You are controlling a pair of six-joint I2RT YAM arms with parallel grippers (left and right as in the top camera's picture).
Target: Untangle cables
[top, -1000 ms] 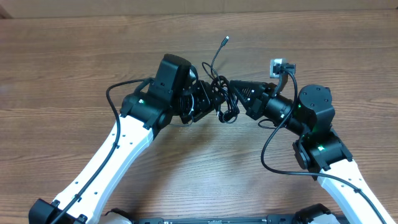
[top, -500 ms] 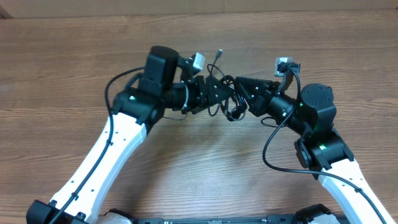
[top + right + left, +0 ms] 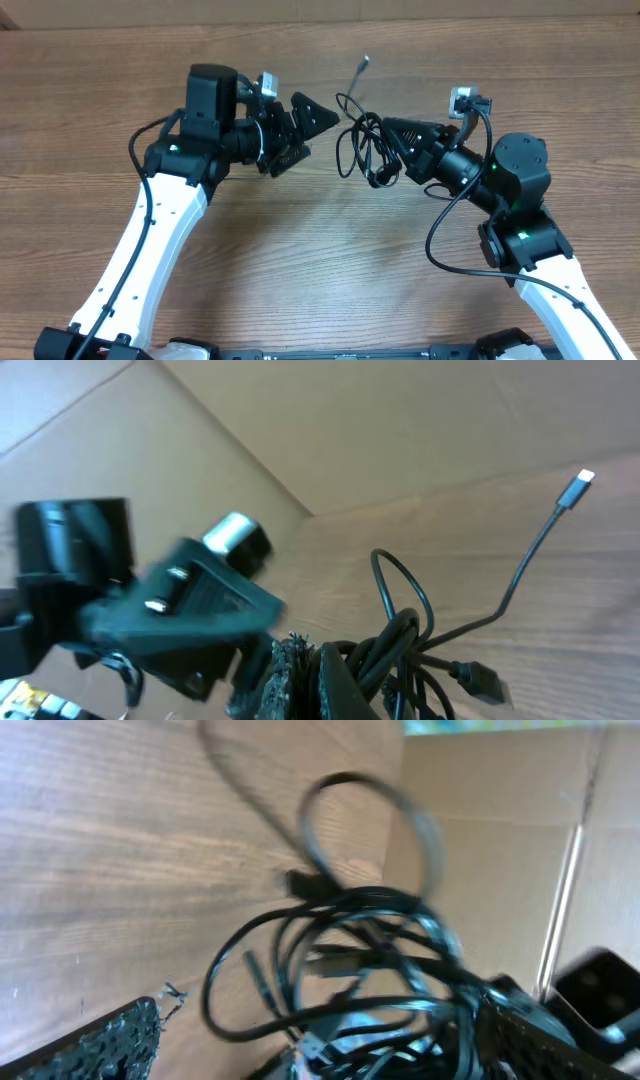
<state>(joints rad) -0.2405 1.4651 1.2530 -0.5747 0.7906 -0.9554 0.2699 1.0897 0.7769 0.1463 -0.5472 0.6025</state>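
the right gripper (image 3: 380, 133) is clamped on the tangled cables (image 3: 360, 152), and the bundle sits at its fingertips over the table (image 3: 300, 250). one plug end (image 3: 366, 61) sticks out away from the bundle. the left gripper (image 3: 303, 135) has its jaws spread wide, just beside the bundle, holding nothing.

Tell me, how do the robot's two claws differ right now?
The left gripper is open and empty, standing clear of the cables; the right gripper is shut on that bundle. The left gripper points right, the right gripper points left. Both are black and face each other across the tangle.
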